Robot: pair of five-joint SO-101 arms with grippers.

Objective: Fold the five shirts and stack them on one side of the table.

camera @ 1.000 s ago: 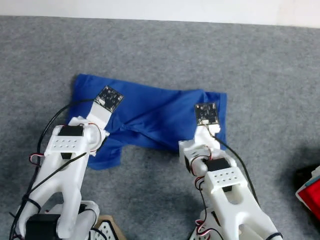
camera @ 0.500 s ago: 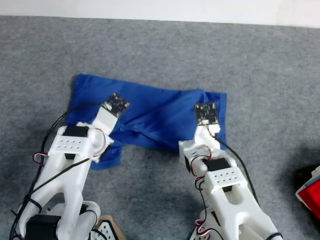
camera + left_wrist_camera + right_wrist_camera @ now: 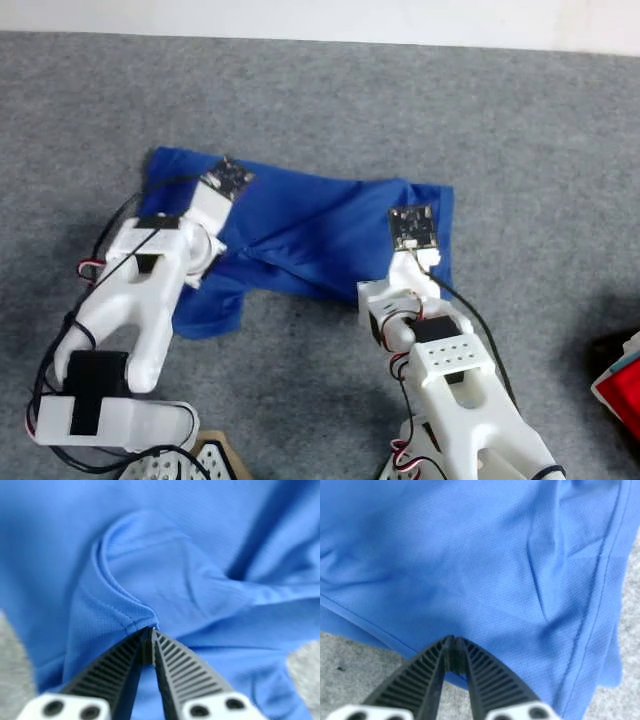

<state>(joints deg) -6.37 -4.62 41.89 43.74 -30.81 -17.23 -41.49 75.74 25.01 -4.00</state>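
A blue shirt (image 3: 320,225) lies crumpled and partly folded on the grey carpeted table (image 3: 320,90). In the high view the left arm's wrist (image 3: 224,180) hangs over the shirt's far left part, and the right arm's wrist (image 3: 412,228) is over its right end. My left gripper (image 3: 150,634) is shut on a raised fold of the shirt's hem (image 3: 120,615), which puckers at the tips. My right gripper (image 3: 451,642) is shut with its tips down on the shirt (image 3: 470,555) just inside the near hem; whether cloth is pinched there I cannot tell.
A red object (image 3: 622,385) with something dark (image 3: 605,350) beside it sits at the table's right edge. A tan piece (image 3: 215,452) lies at the near edge between the arm bases. Bare grey carpet stretches beyond the shirt and to both sides.
The left gripper has moved only a little. The right arm has stayed still.
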